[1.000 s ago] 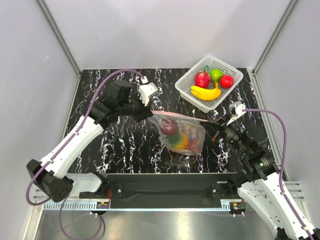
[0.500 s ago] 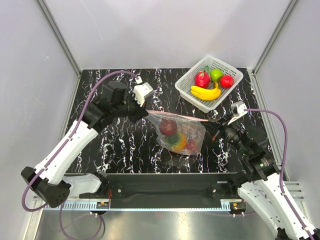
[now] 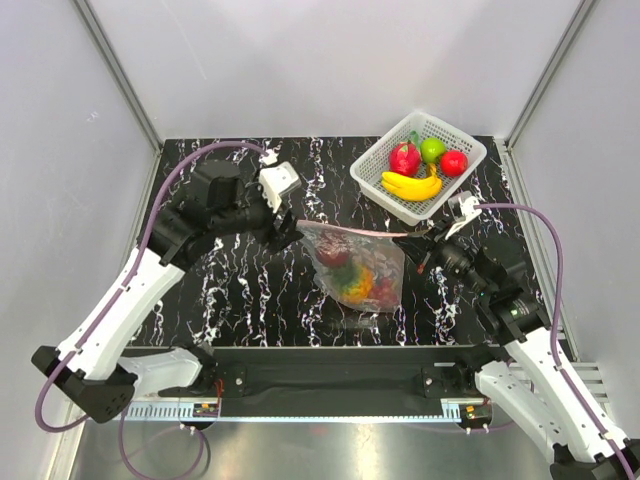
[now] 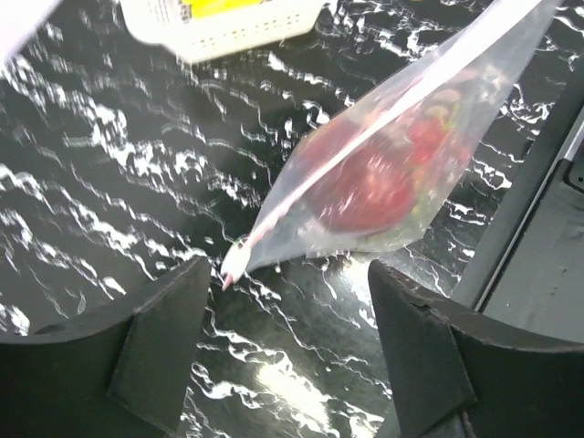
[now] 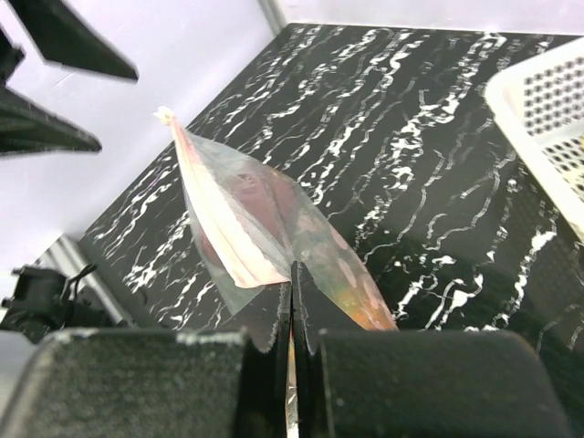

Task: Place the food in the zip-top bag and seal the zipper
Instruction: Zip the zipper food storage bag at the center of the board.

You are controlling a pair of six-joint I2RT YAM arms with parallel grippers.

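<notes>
The zip-top bag (image 3: 357, 262) hangs just over the black marbled table, its right end pinched in my shut right gripper (image 3: 412, 247). Inside it lies the food: a dark red piece (image 3: 336, 255) and an orange-green one (image 3: 361, 284). The pink zipper (image 3: 350, 231) runs along the top edge. My left gripper (image 3: 287, 233) stands open just left of the bag's free corner, touching nothing. In the left wrist view the gripper (image 4: 287, 338) is wide, with the bag (image 4: 383, 173) and zipper (image 4: 365, 137) beyond it. The right wrist view shows the gripper (image 5: 292, 278) clamped on the bag (image 5: 265, 219).
A white lattice basket (image 3: 367, 182) stands at the back right with a banana (image 3: 411, 187), red fruits and a green one. Its edge shows in the wrist views as basket (image 4: 228, 23) and basket (image 5: 547, 109). A black rail (image 3: 330, 365) runs along the near edge.
My left gripper has let go of the bag's left corner, opened, and risen slightly. The right gripper still holds the bag, which has shifted slightly.
</notes>
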